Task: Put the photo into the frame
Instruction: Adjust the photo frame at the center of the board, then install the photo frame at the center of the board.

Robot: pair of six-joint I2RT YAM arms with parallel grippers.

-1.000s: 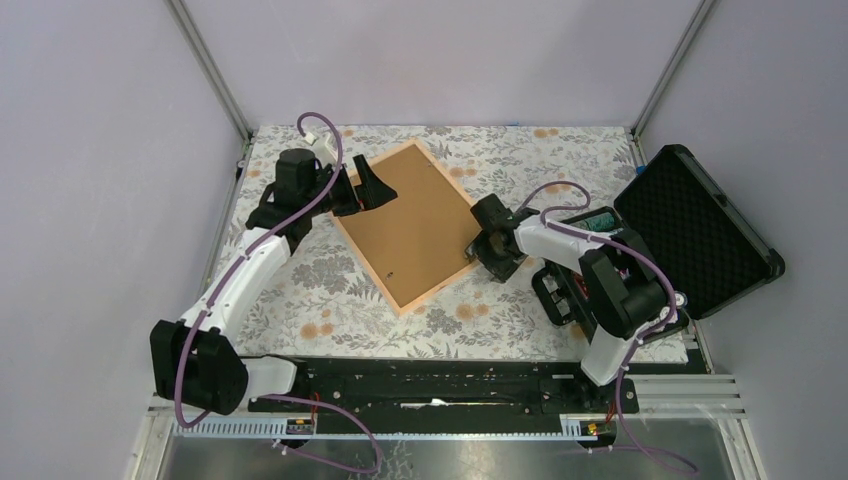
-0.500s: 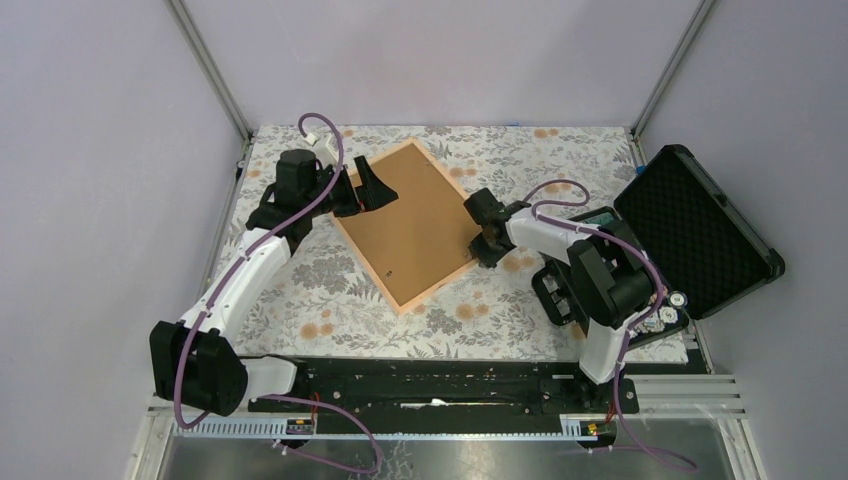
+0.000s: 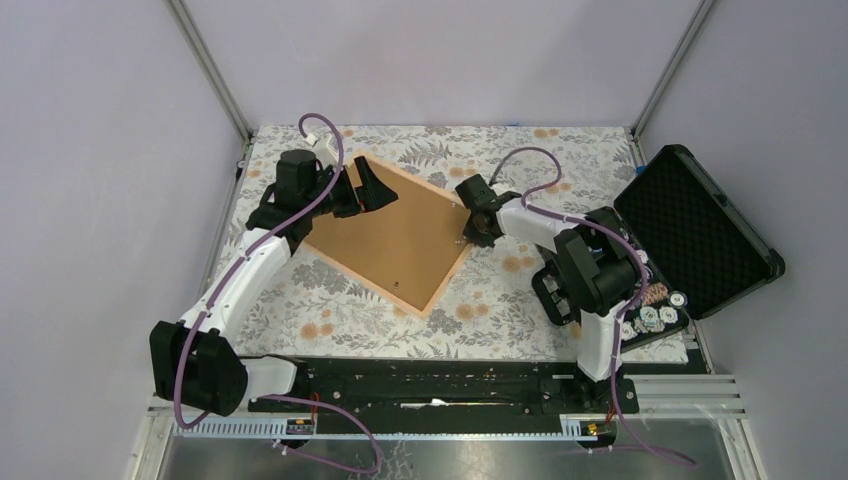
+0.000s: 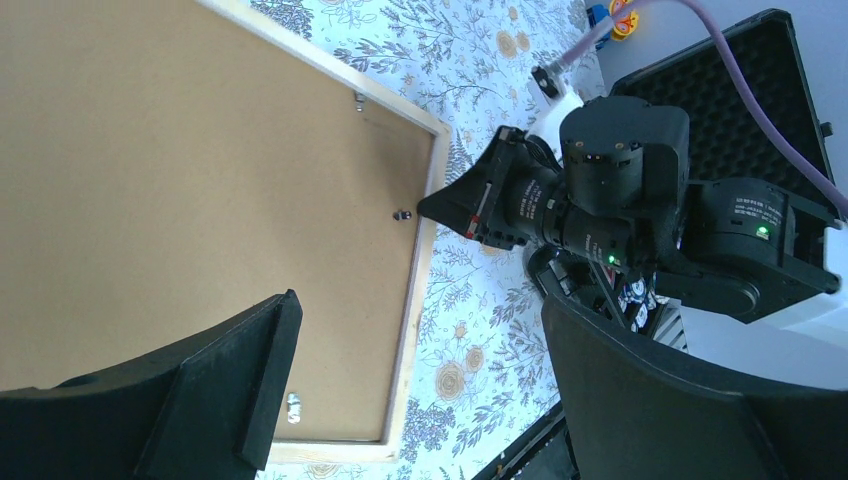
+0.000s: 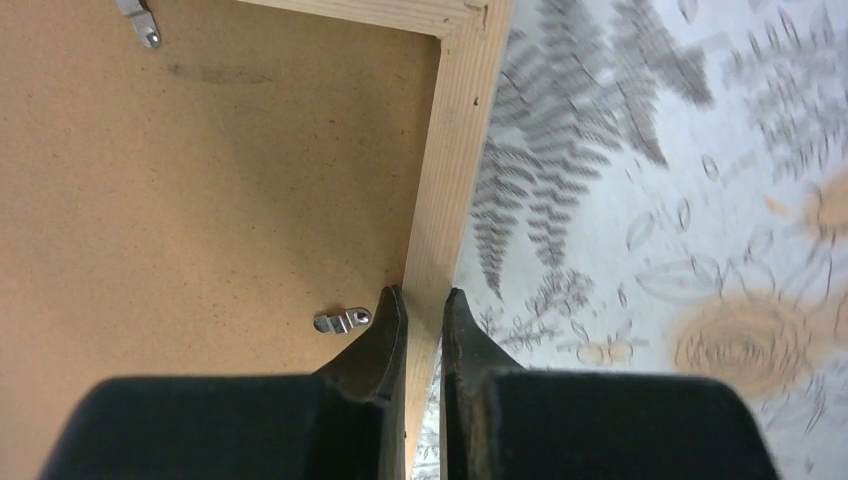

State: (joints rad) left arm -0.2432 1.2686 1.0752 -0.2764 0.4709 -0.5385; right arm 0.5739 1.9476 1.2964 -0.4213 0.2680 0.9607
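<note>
The light-wood frame (image 3: 447, 272) lies back side up on the floral cloth, and the photo's brown board back (image 3: 385, 235) fills it; the printed side is hidden. My right gripper (image 3: 468, 228) is shut on the frame's right rail (image 5: 455, 150), one finger on the board side and one on the outer side (image 5: 422, 297). That side lies on the cloth. My left gripper (image 3: 365, 185) hangs open over the frame's far left corner with nothing between its fingers (image 4: 418, 330). The left wrist view shows the board (image 4: 180, 170) and the right gripper (image 4: 460, 205) at the rail.
A black foam-lined case (image 3: 695, 230) stands open at the right edge. A holder with small round items (image 3: 655, 315) sits by the right arm's base. Small metal clips (image 5: 342, 320) sit on the board near the frame's rails.
My right gripper has closed on the frame's right rail and moved toward the back. The frame has turned and its right side has stayed down on the table. The left arm has not moved.
</note>
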